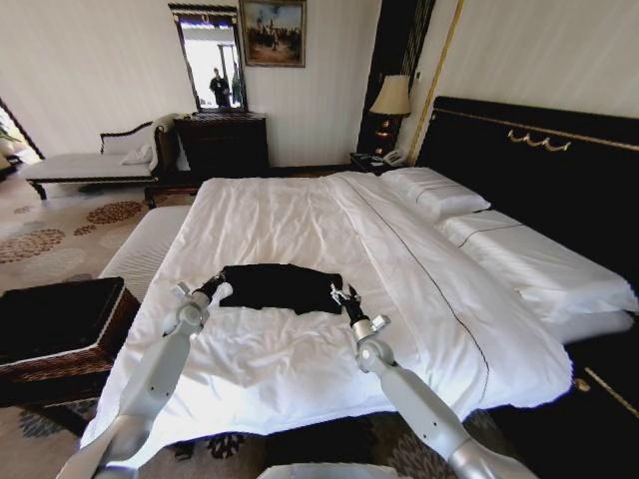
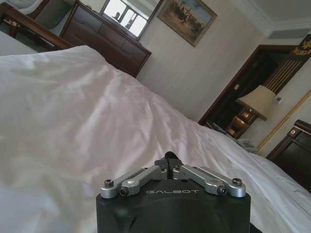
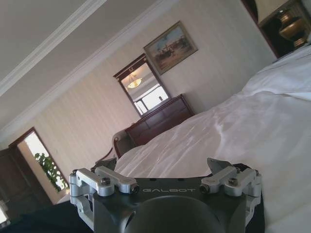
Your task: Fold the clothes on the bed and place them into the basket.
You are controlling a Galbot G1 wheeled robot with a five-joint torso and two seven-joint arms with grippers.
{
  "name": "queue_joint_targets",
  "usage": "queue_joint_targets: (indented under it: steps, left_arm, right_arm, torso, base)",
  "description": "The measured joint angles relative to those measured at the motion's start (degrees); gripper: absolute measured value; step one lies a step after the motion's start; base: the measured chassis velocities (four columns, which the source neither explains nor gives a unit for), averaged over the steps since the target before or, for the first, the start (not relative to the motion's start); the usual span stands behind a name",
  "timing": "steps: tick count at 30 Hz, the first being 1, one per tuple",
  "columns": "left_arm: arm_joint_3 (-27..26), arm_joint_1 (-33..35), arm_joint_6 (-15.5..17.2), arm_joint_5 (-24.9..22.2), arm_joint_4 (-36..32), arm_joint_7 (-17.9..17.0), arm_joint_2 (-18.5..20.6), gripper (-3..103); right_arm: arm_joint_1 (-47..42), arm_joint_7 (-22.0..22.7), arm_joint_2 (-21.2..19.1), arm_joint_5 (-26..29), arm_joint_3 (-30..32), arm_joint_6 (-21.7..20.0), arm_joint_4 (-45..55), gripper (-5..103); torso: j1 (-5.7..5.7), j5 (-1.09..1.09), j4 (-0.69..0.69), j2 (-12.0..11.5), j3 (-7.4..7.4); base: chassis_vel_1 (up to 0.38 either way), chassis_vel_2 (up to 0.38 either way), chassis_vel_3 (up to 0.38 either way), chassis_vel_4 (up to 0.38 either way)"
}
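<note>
Both grippers sat at the black short-sleeved T-shirt [image 1: 283,286] on the white-duvet bed [image 1: 300,220]: left gripper [image 1: 220,290] looked pressed together, right gripper [image 1: 337,294] spread. Folding seemed underway; next needs gripping the edges, dark woven wicker basket [image 1: 62,329] waiting alongside.

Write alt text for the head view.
A black T-shirt lies on the white-duveted bed, the left gripper and right gripper at its two ends. A dark brown wicker basket stands at the left.
</note>
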Motion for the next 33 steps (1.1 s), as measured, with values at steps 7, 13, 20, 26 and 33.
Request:
queue_joint_targets:
  steps: [7,13,20,26,33]
  left_arm:
    - [-0.7,1.7,0.0,-0.6,-3.3,-0.5,1.0,0]
    - [-0.7,2.1,-0.1,-0.2,-4.2,-0.6,0.0,0]
    - [-0.4,1.5,-0.1,-0.1,-4.3,-0.7,-0.4,0]
    - [-0.3,1.1,-0.1,-0.3,-4.6,-1.0,-0.6,0]
    - [-0.3,1.3,-0.1,-0.5,-4.9,-1.0,-0.5,0]
  right_arm:
    - [10.5,6.7,-0.2,-5.7,-5.5,-6.2,-10.0,100]
    - [15.3,5.5,1.0,-5.5,-8.7,-7.6,-18.1,100]
    - [17.6,1.0,2.8,-6.1,-9.3,-7.3,-24.0,89]
    - [18.3,-0.7,3.7,-8.9,-9.3,-6.1,-27.7,73]
    - [18.2,-1.8,3.2,-12.0,-9.0,-5.0,-29.1,84]
  torso:
    - [0.01,0.00,0.01,0.0,0.00]
    - [0.01,0.01,-0.01,0.0,0.00]
    - [0.01,0.00,0.01,0.0,0.01]
    - [0.01,0.01,-0.01,0.0,0.01]
    - [0.01,0.01,-0.01,0.0,0.01]
  base:
    - [0.000,0.000,0.000,0.000]
    - [0.000,0.000,0.000,0.000]
    - [0.000,0.000,0.000,0.000]
    - [0.000,0.000,0.000,0.000]
    - [0.000,0.000,0.000,0.000]
